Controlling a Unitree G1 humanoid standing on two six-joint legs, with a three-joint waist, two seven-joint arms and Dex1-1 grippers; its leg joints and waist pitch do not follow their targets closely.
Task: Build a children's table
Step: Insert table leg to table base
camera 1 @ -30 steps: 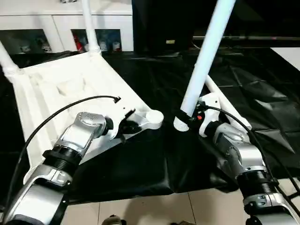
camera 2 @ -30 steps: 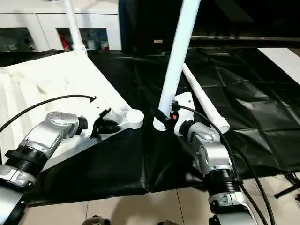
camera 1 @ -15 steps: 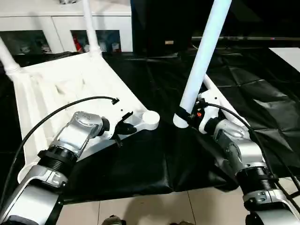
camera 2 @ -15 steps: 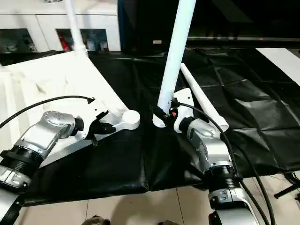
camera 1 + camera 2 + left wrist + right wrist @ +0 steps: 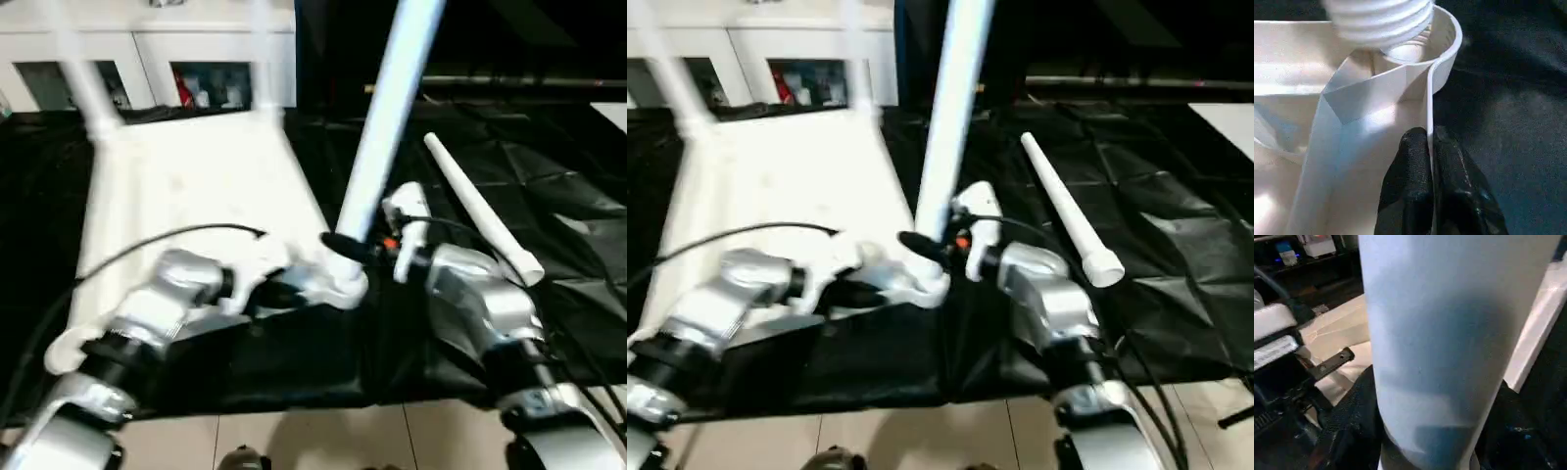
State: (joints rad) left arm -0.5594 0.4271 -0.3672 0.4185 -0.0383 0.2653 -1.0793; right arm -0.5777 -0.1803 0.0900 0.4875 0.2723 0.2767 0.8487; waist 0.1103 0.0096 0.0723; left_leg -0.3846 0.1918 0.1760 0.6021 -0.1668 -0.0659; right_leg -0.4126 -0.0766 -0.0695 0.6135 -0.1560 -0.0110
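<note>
1. The left end effector (image 5: 279,291) sits at the near edge of the table (image 5: 549,166), its two black fingers (image 5: 1408,196) pinched tight on the thin side wall of the white tabletop (image 5: 196,186), just short of the near corner socket (image 5: 1442,39).
2. The right end effector (image 5: 343,245) holds a white leg (image 5: 387,108) low on its shaft, one black finger on each side of the tube, jaws at a middling spread set by the tube's width.
3. The held leg stands nearly upright, leaning slightly away to the right at the top. Its ribbed, threaded lower end (image 5: 1378,22) hovers directly over the near corner socket; whether the two touch cannot be told.
4. The tabletop lies underside up on the black-covered table, ribbing showing, running away from the robot on its left side.
5. A loose leg (image 5: 480,211) lies flat on the black cover to the right of the right end effector, wide end nearer the robot, narrow end pointing away.
6. At the tabletop's far end two fitted legs (image 5: 83,78) rise upright from the far corners.
7. Behind stands a white cabinet (image 5: 147,59) with glass doors.
</note>
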